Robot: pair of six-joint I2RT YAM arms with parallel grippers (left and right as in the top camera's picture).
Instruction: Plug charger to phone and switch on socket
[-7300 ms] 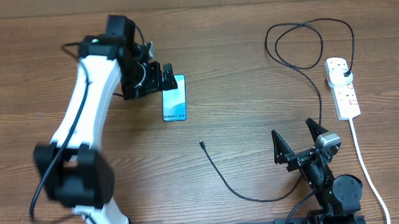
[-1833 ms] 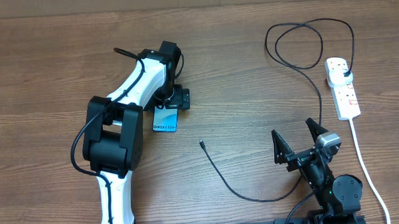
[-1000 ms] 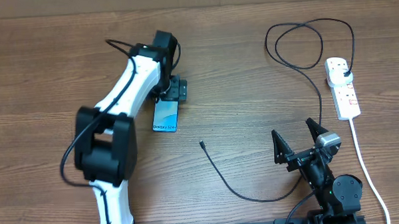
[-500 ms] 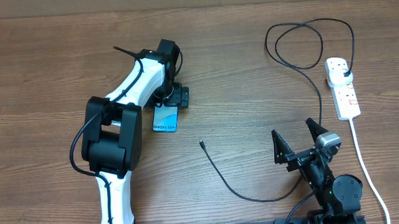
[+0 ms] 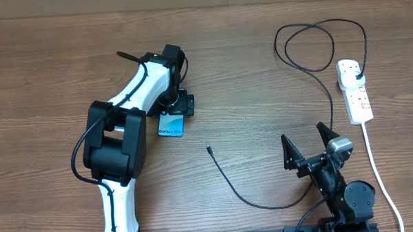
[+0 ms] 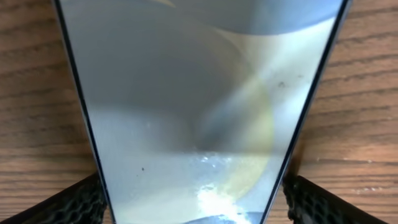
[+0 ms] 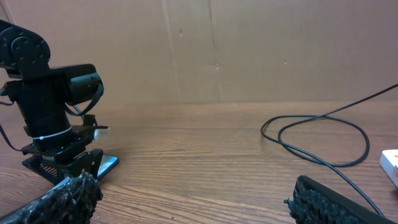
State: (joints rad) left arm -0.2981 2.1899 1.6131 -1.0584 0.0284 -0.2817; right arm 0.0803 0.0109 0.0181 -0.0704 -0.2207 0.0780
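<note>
**Overhead and wrist views.** The phone (image 5: 171, 124) is lying flat and screen-up on the wooden table (image 5: 259, 59). The left gripper (image 5: 173, 109) is down at the table, straddling the phone's far short end. In the left wrist view, its fingers (image 6: 68, 202) are standing wide, one at each long edge of the phone (image 6: 199, 112). Whether they are pressing on it cannot be told. The charger (image 5: 265, 205) is lying loose, with its connector tip (image 5: 209, 149) resting near the phone, toward the robot's right and apart from it. Its plug (image 5: 357, 73) is sitting in the socket (image 5: 355, 90), well to the right of the phone. The right gripper (image 5: 307, 145) is waiting farther right of the phone than the connector tip, jaws spread wide and holding nothing.
</note>
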